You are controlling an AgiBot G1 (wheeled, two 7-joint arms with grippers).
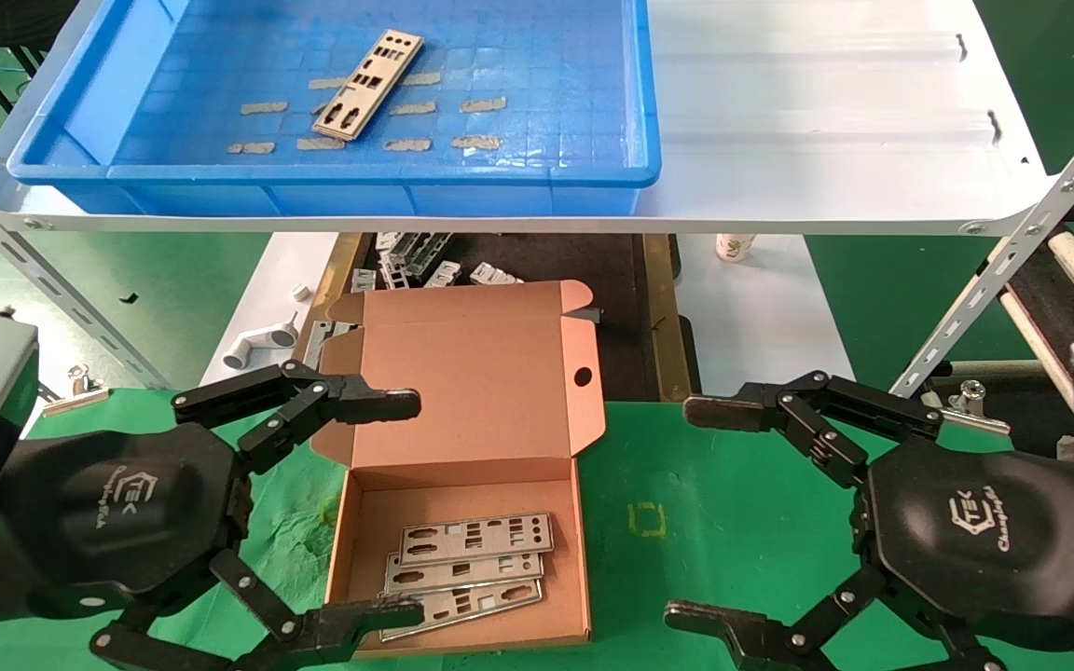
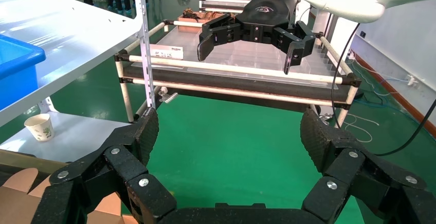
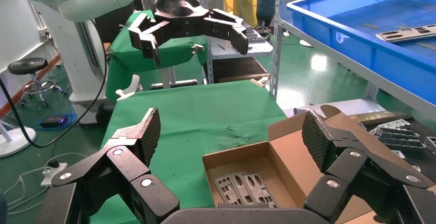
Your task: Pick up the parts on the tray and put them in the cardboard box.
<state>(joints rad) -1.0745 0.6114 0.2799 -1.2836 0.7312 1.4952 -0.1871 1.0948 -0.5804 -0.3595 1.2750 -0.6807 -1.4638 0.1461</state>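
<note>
Head view: tray (image 1: 593,112) holds one part (image 1: 369,86); cardboard box (image 1: 462,485) holds three; both grippers' fingers apart.

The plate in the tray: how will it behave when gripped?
The plate looks thin and flat, so probably light but hard to get fingers under. It lies on grey strips in the tray; smooth metal may slide. The many cutouts suggest slight flex.

One plate (image 1: 370,85) in tray (image 1: 332,191), three boxed (image 1: 467,568)
</note>
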